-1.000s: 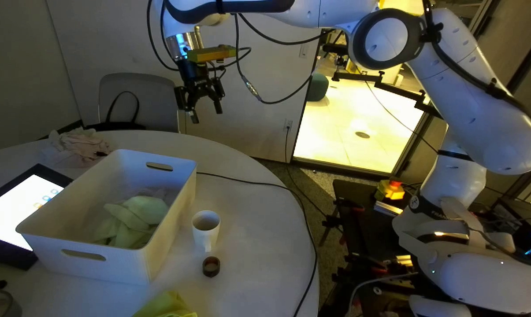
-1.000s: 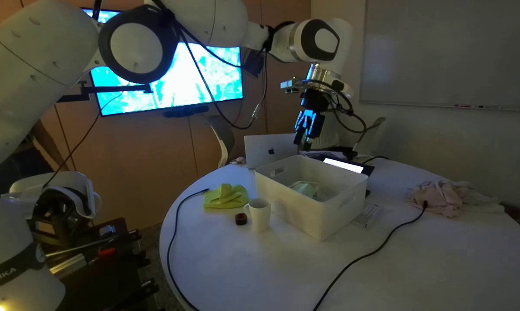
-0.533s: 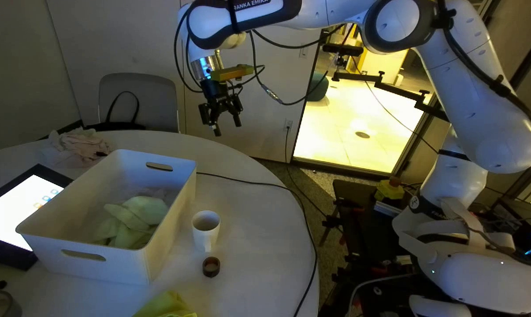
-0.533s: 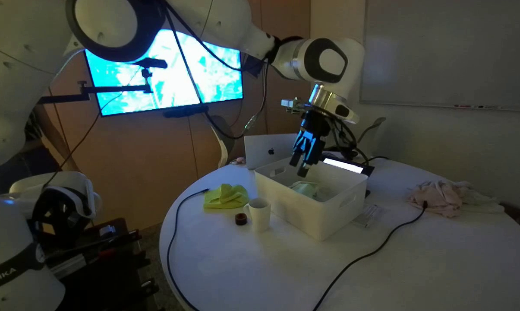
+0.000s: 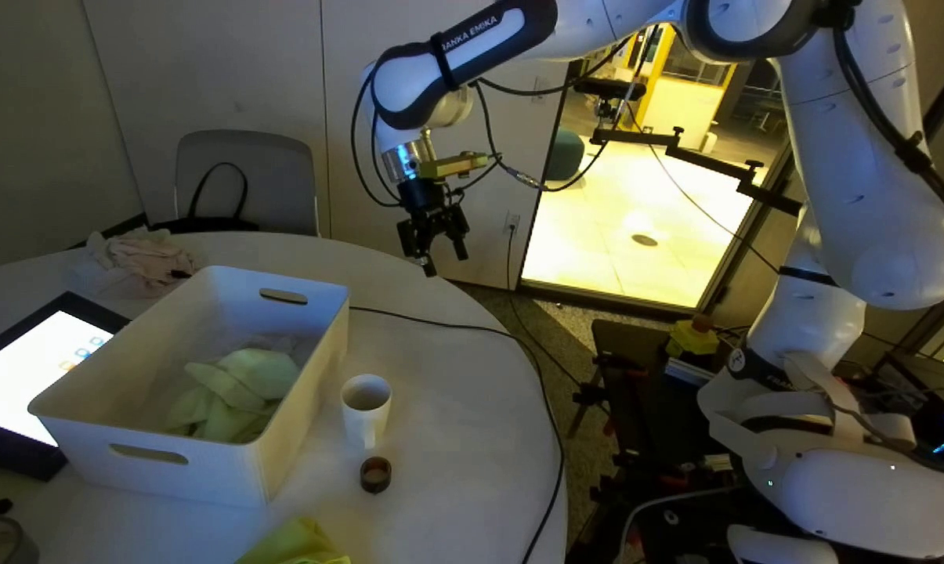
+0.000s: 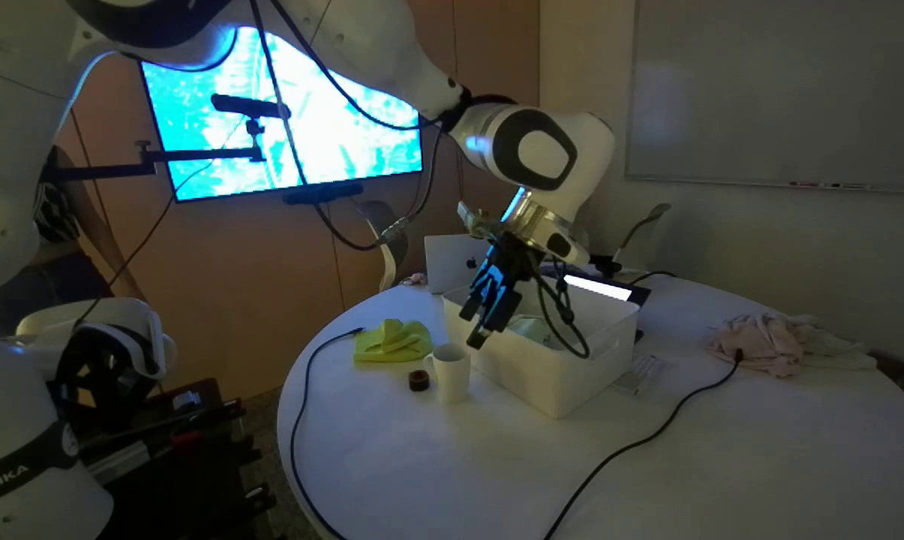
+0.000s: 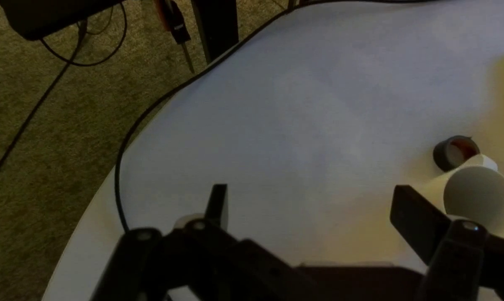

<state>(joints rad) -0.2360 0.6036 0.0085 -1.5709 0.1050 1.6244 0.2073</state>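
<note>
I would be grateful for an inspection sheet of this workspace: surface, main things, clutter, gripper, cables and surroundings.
Surface: white table, rounded edge, dimly lit.
Main things: white mug upright; small dark ring beside it, contact unclear; white bin with pale green cloth inside.
Clutter: yellow-green cloth, pinkish cloth pile, laptop, lit tablet.
Gripper: open, jaws wide apart, above the table; in its grip, nothing seen.
Cables: black cable runs along the table's edge in the wrist view.
Surroundings: lit wall screen, whiteboard, grey chair.
</note>
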